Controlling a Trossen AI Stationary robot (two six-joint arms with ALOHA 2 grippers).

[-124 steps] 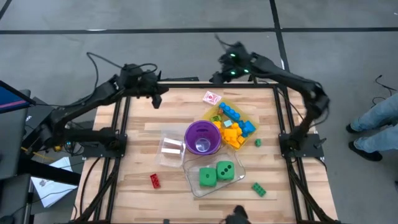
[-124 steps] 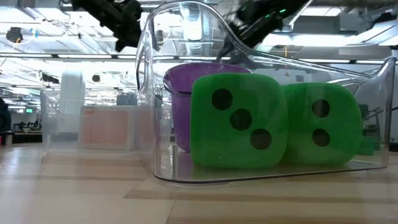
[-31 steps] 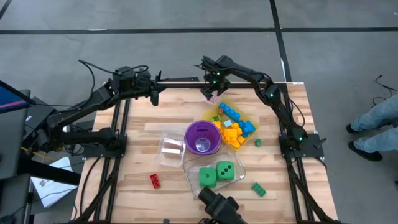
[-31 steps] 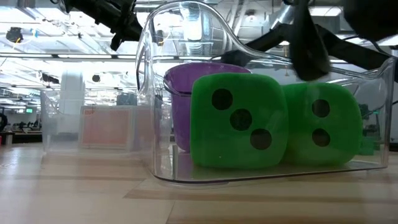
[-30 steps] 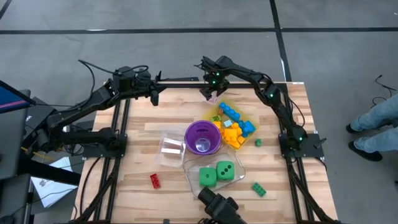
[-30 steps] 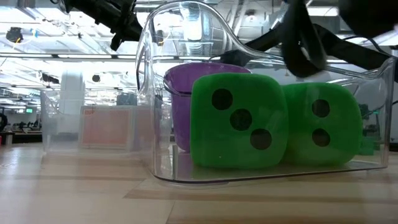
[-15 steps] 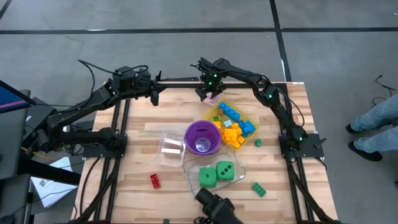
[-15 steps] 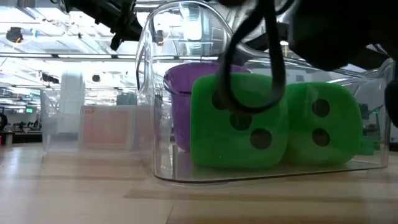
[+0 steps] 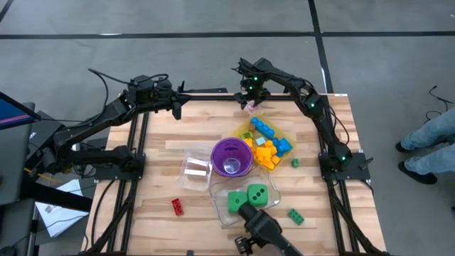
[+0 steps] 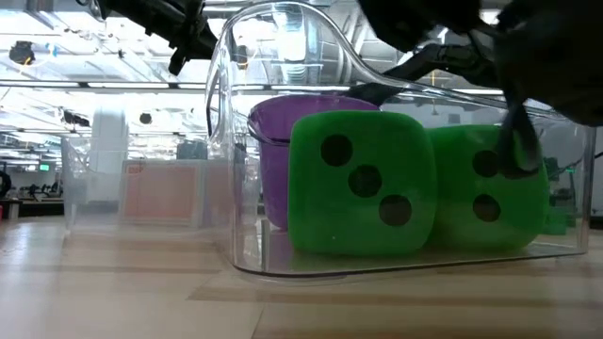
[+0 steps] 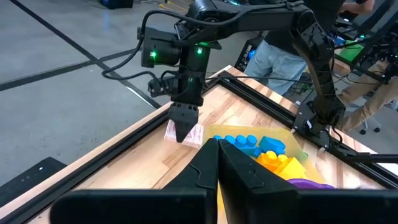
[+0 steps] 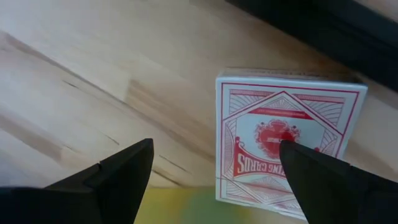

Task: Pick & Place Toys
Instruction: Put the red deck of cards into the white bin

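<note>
- Right gripper (image 12: 214, 165) hangs spread wide over the card box (image 12: 286, 140) at the table's far edge.
- Toys (image 9: 266, 142) sit piled in the yellow tray (image 9: 279, 128), just beside it.
- Left gripper (image 11: 216, 149) is closed, empty.

Wooden table (image 9: 163, 142) with red brick (image 9: 177, 206), clear tubs (image 9: 195, 171), card pack (image 12: 286, 142).

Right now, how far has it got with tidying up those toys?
Partly done, judging by where things lie. Two green dice sit in a clear tub, and a pile of blue and yellow bricks fills the yellow tray. In hand: nothing yet; the right gripper hangs open over a red card box. The left gripper waits shut. Left: a red brick and green bricks loose on the table.
</note>
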